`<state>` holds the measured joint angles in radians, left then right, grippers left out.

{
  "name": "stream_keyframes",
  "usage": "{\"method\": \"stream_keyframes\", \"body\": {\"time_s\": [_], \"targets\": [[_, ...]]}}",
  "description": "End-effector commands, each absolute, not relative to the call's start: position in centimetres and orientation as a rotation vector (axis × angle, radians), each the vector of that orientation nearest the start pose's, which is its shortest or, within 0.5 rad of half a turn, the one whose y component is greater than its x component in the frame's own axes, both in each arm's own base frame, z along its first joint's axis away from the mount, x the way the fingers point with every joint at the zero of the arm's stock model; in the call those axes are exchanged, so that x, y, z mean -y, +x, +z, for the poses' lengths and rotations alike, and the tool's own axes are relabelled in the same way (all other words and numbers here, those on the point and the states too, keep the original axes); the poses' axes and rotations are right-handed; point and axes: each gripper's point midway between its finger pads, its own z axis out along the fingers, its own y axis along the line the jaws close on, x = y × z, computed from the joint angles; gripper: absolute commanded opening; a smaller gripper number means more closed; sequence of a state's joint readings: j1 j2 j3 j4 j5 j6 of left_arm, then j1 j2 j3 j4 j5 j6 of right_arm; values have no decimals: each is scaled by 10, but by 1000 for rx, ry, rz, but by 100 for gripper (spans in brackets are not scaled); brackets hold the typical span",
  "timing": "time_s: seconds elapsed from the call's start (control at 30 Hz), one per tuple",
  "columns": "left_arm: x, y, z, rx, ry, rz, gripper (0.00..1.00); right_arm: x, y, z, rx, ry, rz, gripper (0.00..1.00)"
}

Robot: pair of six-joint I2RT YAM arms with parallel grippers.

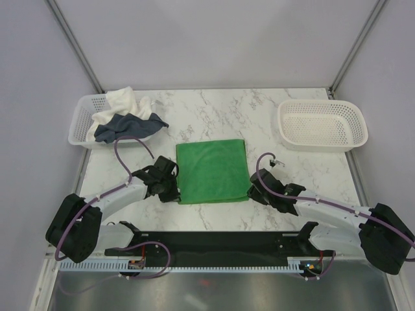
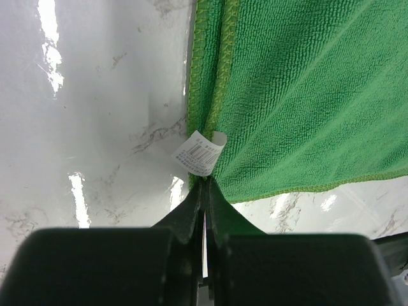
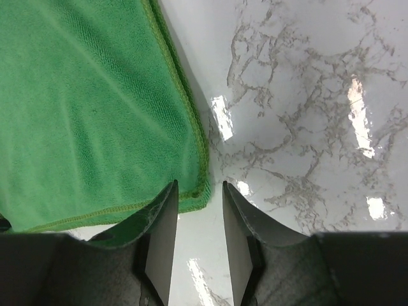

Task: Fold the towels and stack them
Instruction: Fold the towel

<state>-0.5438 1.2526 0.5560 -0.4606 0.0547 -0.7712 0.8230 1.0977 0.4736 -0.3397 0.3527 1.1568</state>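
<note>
**Green towel [image 1: 211, 171] folded on the table [image 1: 214, 110], two more in the left basket [image 1: 79, 126]**

Heaped in the left basket at the far left: white towel [image 1: 126, 102] behind, navy towel [image 1: 123, 127] draped in front, both spilling over the rim. Standing at the far right, well apart: right basket [image 1: 322, 146], white mesh. Lying between the two, nearer the arms: green towel, folded square, label [image 2: 199, 153] at its near-left corner. Pinching that corner, fingers pressed together: left gripper [image 2: 205, 185]. Poised at the near-right corner, fingers spread, one over the hem and one over bare marble: right gripper [image 3: 199, 188].
</note>
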Motion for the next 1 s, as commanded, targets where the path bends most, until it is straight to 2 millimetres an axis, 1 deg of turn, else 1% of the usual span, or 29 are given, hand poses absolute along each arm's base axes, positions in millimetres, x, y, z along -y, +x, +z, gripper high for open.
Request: {"method": "stream_keyframes", "body": {"time_s": [0.0, 0.17, 0.2, 0.23, 0.3, 0.33, 0.37, 0.53, 0.57, 0.6, 0.87, 0.97], "targets": [[155, 190, 17, -2783, -254, -395, 2, -186, 206, 40, -2399, 578, 459, 41], [153, 188, 15, -2788, -256, -384, 2, -185, 206, 33, -2404, 580, 437, 35], [152, 188, 14, -2787, -256, -382, 2, -184, 206, 33, -2401, 581, 438, 32], [152, 189, 15, -2783, -256, -382, 2, -184, 206, 32, -2400, 583, 437, 23], [152, 189, 16, -2781, -261, -381, 2, -182, 205, 31, -2399, 589, 435, 14], [152, 190, 17, -2779, -261, -380, 2, -183, 206, 34, -2392, 586, 449, 5], [152, 191, 19, -2778, -260, -373, 2, -184, 206, 35, -2391, 578, 452, 0], [153, 198, 37, -2757, -251, -369, 2, -192, 208, 54, -2372, 543, 523, 0], [150, 202, 41, -2737, -258, -343, 2, -193, 208, 57, -2372, 544, 527, 0], [149, 201, 42, -2740, -255, -335, 2, -196, 207, 61, -2370, 537, 552, 0], [141, 190, 39, -2758, -260, -313, 2, -202, 199, 66, -2385, 529, 633, 0], [143, 190, 45, -2743, -264, -334, 2, -203, 200, 75, -2352, 518, 674, 0]]}}
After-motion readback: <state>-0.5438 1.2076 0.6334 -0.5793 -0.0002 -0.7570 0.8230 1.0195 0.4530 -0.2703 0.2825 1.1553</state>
